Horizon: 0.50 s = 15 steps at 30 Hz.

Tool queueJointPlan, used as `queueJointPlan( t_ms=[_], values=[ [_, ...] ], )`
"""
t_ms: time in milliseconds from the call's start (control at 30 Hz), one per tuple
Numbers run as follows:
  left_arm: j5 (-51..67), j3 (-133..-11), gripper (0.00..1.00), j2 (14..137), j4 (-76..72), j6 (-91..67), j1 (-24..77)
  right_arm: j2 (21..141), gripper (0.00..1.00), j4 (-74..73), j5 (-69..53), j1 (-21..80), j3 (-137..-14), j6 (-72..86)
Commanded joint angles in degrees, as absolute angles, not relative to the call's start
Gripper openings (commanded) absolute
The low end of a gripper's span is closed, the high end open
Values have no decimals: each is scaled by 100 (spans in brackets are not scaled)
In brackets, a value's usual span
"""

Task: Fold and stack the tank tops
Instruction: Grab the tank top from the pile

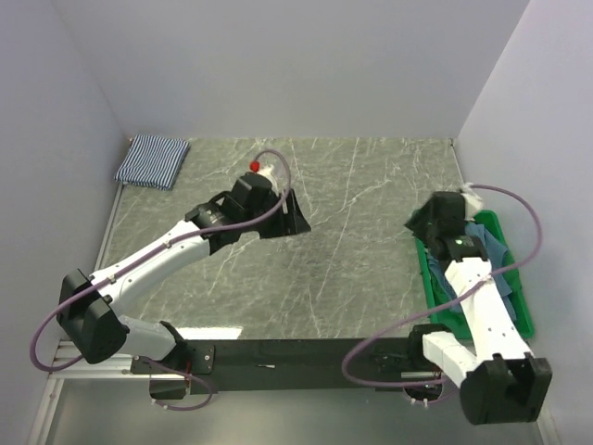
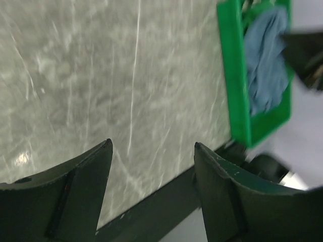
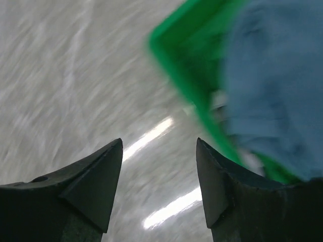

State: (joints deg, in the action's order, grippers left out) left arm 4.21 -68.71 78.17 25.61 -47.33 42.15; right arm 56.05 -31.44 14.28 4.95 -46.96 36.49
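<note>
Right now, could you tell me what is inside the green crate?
A crumpled teal-blue tank top lies in the green crate; anything beneath it or the right arm is hidden.

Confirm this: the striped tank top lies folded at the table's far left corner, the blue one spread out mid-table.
Not quite. The blue tank top lies bunched in the green crate at the right edge, as the top external view shows. The striped tank top is folded at the far left corner.
</note>
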Motion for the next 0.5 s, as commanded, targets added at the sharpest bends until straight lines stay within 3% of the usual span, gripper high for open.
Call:
queueJointPlan(
  t_ms=[0,133,467],
  values=[
    [860,-6645,71,7647,2962,-4026,4359,5624,67,-3314,1926,-726,-4518,3455],
    [1133,-6522,71,7576,2989,-3684,4368,6292,67,-2893,1031,-1923,-4588,3427],
    [1740,-6109,71,7620,2883,-3428,4368,7593,67,-2444,1951,-2118,-4904,3911]
  ],
)
